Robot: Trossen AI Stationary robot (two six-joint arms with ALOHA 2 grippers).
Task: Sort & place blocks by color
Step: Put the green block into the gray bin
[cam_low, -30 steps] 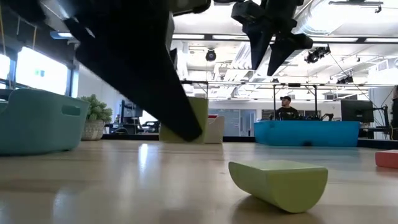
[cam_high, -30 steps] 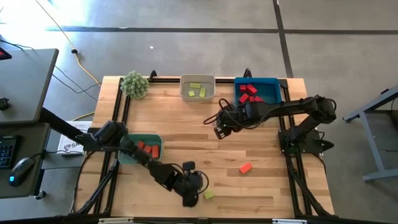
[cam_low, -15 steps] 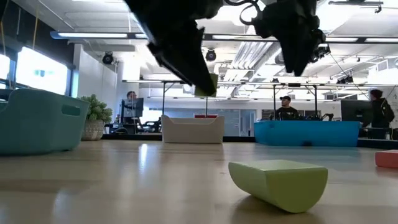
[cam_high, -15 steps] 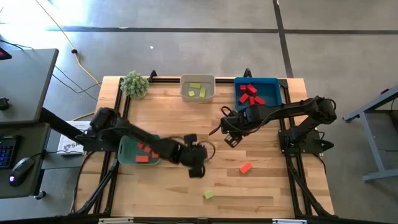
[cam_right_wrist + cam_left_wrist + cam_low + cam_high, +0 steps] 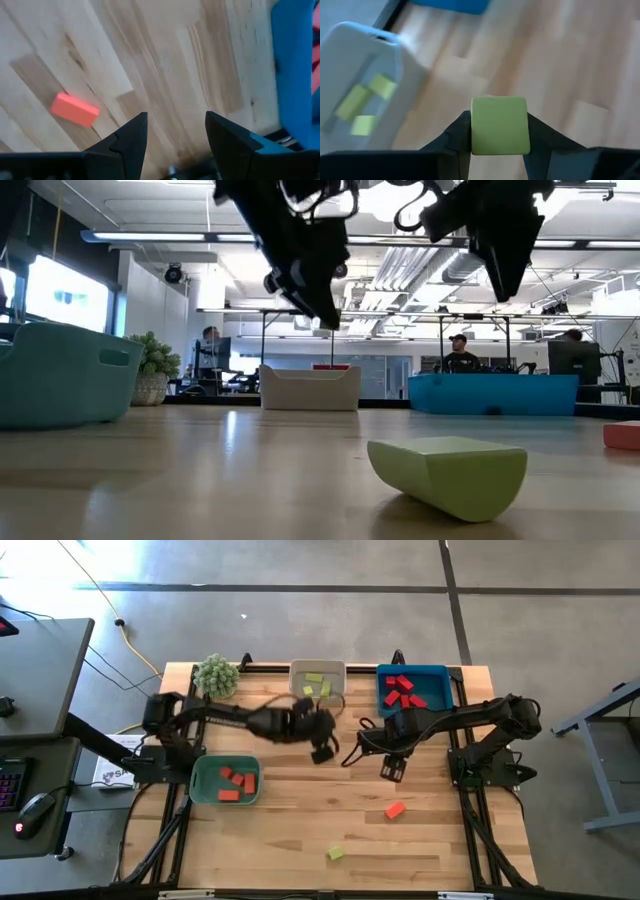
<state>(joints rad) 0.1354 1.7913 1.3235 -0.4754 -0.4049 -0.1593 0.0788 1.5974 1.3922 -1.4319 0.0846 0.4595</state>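
Note:
My left gripper [image 5: 322, 750] hangs above the table's middle, short of the white tray [image 5: 318, 682], and is shut on a yellow-green cube [image 5: 500, 125]. My right gripper [image 5: 390, 772] is open in the air near the blue tray [image 5: 412, 688], with an orange block [image 5: 75, 109] lying flat on the table beyond its fingers. That orange block [image 5: 395, 809] and a yellow-green block [image 5: 335, 853] rest on the wood toward the near edge. The white tray holds yellow-green blocks, the blue tray dark red ones, and the teal tray [image 5: 225, 780] orange ones. My left gripper pinches the yellow-green cube between its two fingers, one on each opposite side face [image 5: 472, 127]. The cube is lifted clear of the table; in the low view it can't be seen at the downward-pointing fingertips.
A fuzzy green plant [image 5: 216, 675] stands at the far left corner. The three trays sit along the far edge and left side. Bare wood lies between the trays and the loose blocks. The yellow-green block [image 5: 448, 475] lies close to the low camera.
My left gripper, shut on the yellow-green cube, has risen from beside the near edge and swung toward the far edge, close to the white tray. My right gripper has moved toward the near edge and right, closer to the orange block.

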